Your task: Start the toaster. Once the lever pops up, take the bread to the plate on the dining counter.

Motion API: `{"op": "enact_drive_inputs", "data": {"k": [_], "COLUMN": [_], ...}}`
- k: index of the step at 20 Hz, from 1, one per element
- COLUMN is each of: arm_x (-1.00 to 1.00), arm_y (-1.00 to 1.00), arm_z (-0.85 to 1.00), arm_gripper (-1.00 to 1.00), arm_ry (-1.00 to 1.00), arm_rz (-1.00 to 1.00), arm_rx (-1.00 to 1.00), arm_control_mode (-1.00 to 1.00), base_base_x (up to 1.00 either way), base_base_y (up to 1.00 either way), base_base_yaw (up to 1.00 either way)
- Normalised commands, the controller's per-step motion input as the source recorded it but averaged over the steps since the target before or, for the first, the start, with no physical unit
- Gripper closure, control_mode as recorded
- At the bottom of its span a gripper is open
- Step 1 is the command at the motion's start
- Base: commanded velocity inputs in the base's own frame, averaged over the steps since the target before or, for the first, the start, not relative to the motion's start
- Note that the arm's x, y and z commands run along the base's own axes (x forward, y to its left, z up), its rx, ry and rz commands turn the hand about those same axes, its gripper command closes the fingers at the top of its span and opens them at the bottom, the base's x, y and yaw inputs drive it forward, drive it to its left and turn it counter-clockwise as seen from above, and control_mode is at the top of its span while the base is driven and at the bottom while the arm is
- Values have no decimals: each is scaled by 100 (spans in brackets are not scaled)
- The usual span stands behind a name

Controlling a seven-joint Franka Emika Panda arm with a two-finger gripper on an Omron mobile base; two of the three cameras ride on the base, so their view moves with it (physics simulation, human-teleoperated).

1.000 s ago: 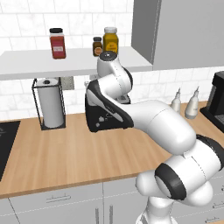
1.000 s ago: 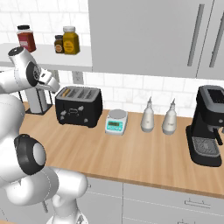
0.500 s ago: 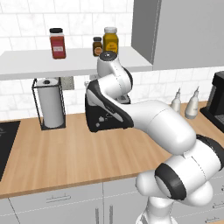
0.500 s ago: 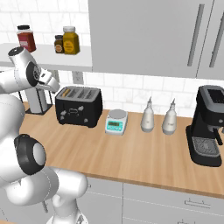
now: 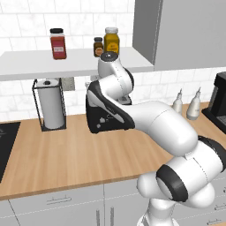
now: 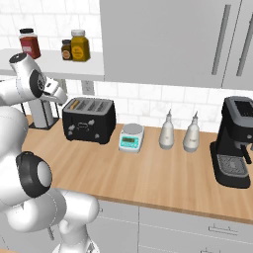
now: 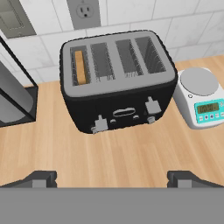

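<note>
The black toaster (image 7: 118,83) with its silvery slotted top stands on the wood worktop against the tiled wall, also seen from the right (image 6: 89,118) and, half hidden by my arm, from the left (image 5: 99,120). The golden-brown bread (image 7: 79,66) stands in the toaster's leftmost slot, down low. Two grey levers (image 7: 99,124) stick out of the front face. My gripper (image 7: 112,179) hovers above and in front of the toaster, open wide, with nothing between its fingertips (image 7: 41,178). The plate and the dining counter are out of view.
A paper towel holder (image 5: 51,103) stands left of the toaster. A kitchen scale (image 6: 131,137) sits to its right, then two pale bottles (image 6: 167,131) and a black coffee machine (image 6: 234,143). A shelf with jars (image 5: 59,44) hangs above. A dark cooktop (image 5: 6,145) lies far left.
</note>
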Motion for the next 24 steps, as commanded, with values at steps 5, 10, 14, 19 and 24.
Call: {"op": "enact_drive_inputs", "data": {"k": [5,10,14,19,24], "arm_x": [0,0,0,0,0], "arm_y": [0,0,0,0,0], "arm_z": [0,0,0,0,0], "arm_gripper": [-100,-100,-100,-100,-100], "arm_ry": [0,0,0,0,0], "arm_rz": [0,0,0,0,0], "arm_rx": [0,0,0,0,0], "arm_control_mode": [-100,-100,-100,-100,-100], "base_base_x": [0,0,0,0,0], "base_base_y": [0,0,0,0,0], "base_base_yaw": [0,0,0,0,0]}}
